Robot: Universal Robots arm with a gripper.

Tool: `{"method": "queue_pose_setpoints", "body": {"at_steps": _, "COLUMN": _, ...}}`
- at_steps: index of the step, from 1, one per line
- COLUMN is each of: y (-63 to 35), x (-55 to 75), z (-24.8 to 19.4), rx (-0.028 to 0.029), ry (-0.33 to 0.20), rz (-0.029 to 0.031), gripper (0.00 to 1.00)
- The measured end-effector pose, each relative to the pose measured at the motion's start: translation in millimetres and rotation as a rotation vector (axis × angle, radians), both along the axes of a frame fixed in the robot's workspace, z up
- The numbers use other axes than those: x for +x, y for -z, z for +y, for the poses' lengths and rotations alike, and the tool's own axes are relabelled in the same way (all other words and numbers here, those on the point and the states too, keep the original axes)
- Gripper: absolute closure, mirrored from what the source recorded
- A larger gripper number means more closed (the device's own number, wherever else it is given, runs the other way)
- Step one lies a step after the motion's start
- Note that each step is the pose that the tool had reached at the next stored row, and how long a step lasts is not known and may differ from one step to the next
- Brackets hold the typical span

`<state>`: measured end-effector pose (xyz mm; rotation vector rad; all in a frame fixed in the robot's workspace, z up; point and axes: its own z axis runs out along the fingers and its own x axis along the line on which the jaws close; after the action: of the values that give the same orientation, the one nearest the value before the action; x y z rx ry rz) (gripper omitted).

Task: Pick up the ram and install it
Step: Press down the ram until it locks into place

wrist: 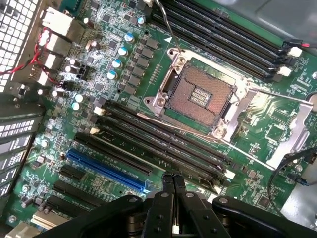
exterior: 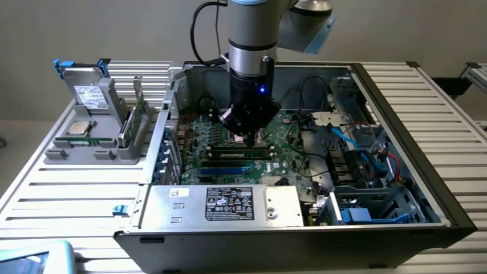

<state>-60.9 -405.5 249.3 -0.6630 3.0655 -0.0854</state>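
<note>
Closed gripper [exterior: 249, 136] hangs over the motherboard [exterior: 289, 128] with the ram [exterior: 242, 152] in the slot beneath it

Fingers [wrist: 172, 182] are pressed together, holding nothing. The green stick lies along the black memory slots [wrist: 163, 144], at six o'clock of the empty processor socket [wrist: 198, 94]. The installing step appears to be in hand; whether the stick is fully latched cannot be told. Seating it calls for even, straight-down pressure along its top edge.

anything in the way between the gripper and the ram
Nothing visible. The shut gripper sits right above the ram, which already lies along a slot on the motherboard; no cable or part crosses between them.
</note>
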Motion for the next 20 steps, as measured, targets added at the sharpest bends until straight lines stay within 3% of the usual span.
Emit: {"method": "queue_pose_setpoints", "body": {"at_steps": 20, "y": 0.0, "x": 0.0, "z": 0.0, "rx": 0.0005, "ry": 0.250, "rz": -0.0038, "gripper": 0.89}}
